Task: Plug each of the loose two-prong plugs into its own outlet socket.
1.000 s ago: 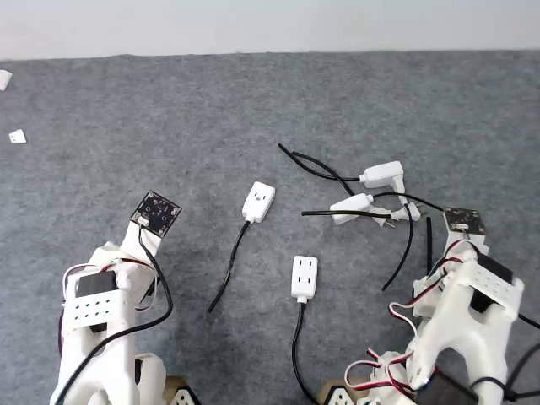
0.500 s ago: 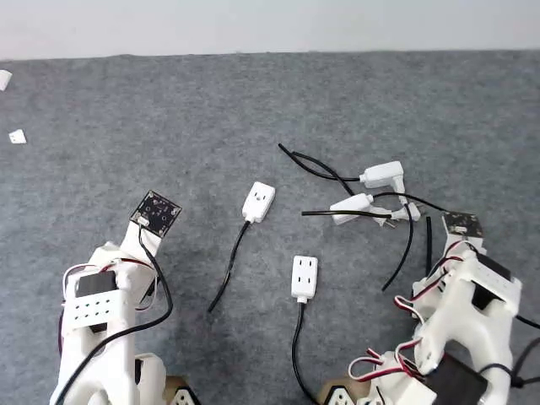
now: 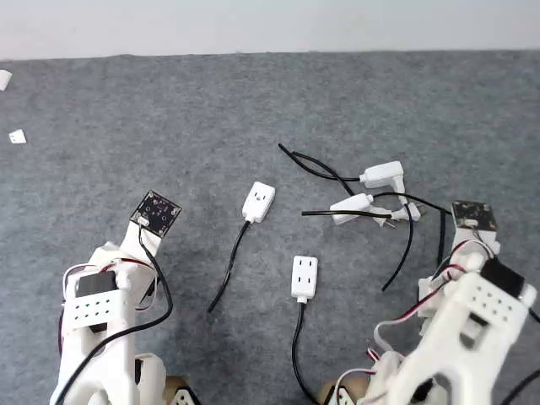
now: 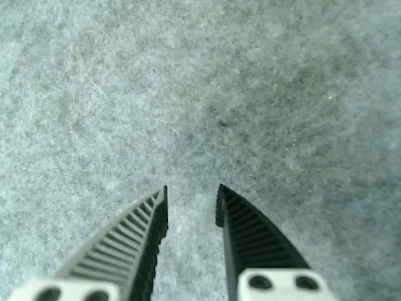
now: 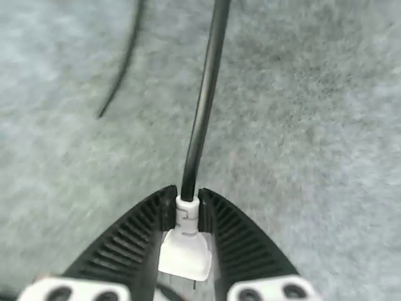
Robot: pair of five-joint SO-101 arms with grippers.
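Note:
Two white outlet sockets lie on the grey carpet, one [image 3: 259,202] at the centre and one [image 3: 304,277] nearer the arms, each with a black cord. Two white plugs [image 3: 381,175] [image 3: 354,207] lie tangled in black cords to the right. In the right wrist view my right gripper [image 5: 186,197] is shut on a third small white plug [image 5: 185,251], whose black cord [image 5: 203,106] runs away across the carpet. That arm [image 3: 472,312] stands at the lower right. My left gripper [image 4: 191,194] is open over bare carpet, on the arm [image 3: 101,304] at the lower left.
Loose black cords [image 3: 316,166] loop around the plugs at the right. Two small white scraps [image 3: 17,136] [image 3: 3,79] lie at the far left. A pale wall [image 3: 270,25] bounds the carpet at the back.
The right arm has risen and swung a little to the right, and the black cord by its wrist has shifted right with it. The left arm, sockets and lying plugs have stayed put.

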